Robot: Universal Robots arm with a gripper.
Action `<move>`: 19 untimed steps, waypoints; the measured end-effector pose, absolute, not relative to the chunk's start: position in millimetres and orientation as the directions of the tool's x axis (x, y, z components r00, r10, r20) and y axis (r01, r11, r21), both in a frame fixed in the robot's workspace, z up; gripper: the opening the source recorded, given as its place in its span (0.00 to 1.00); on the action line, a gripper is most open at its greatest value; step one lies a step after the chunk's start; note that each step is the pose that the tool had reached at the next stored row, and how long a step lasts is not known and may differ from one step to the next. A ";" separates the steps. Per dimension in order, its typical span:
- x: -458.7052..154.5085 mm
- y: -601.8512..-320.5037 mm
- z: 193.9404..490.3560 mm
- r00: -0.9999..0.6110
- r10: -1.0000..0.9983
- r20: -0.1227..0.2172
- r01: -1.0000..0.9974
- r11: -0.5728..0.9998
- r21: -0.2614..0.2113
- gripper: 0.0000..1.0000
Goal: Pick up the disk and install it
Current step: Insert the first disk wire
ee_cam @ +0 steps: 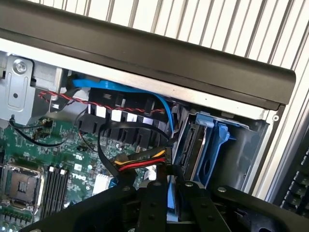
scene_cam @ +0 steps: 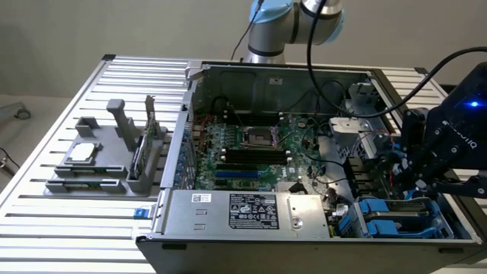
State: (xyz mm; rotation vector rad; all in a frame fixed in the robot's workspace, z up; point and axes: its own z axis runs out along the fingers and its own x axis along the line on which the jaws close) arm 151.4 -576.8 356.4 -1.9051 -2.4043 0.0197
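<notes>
The disk (ee_cam: 194,145), silver-grey in its blue carrier, stands on edge in the drive bay at the corner of the open computer case (scene_cam: 190,114). In the exterior view the blue carrier (scene_cam: 380,217) shows in that bay at the lower right. My gripper (scene_cam: 414,185) hangs just above the bay, inside the case. Its black fingers (ee_cam: 154,205) stand close together, apart from the disk. A thin blue strip shows in the narrow gap of the gripper (ee_cam: 169,188); whether it is gripped I cannot tell. A black connector with yellow and red wires (ee_cam: 161,159) is held between the fingertips.
The motherboard (scene_cam: 251,148) with its processor socket fills the case floor, and the power supply (scene_cam: 243,211) sits at the near side. Black, blue and red cables (ee_cam: 125,92) cross beside the bay. A grey fixture (scene_cam: 99,165) on the exterior view's left holds a square chip and green cards.
</notes>
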 end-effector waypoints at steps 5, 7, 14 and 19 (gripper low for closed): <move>152.9 -576.8 354.5 -0.189 0.981 0.049 0.980 0.192 -0.055 0.16; 153.3 -576.8 354.0 -0.171 0.984 0.049 0.983 0.174 -0.055 0.16; 154.7 -577.3 353.6 -0.123 0.991 0.049 0.991 0.125 -0.055 0.16; 156.1 -580.5 353.7 -0.108 0.993 0.049 0.992 0.110 -0.055 0.16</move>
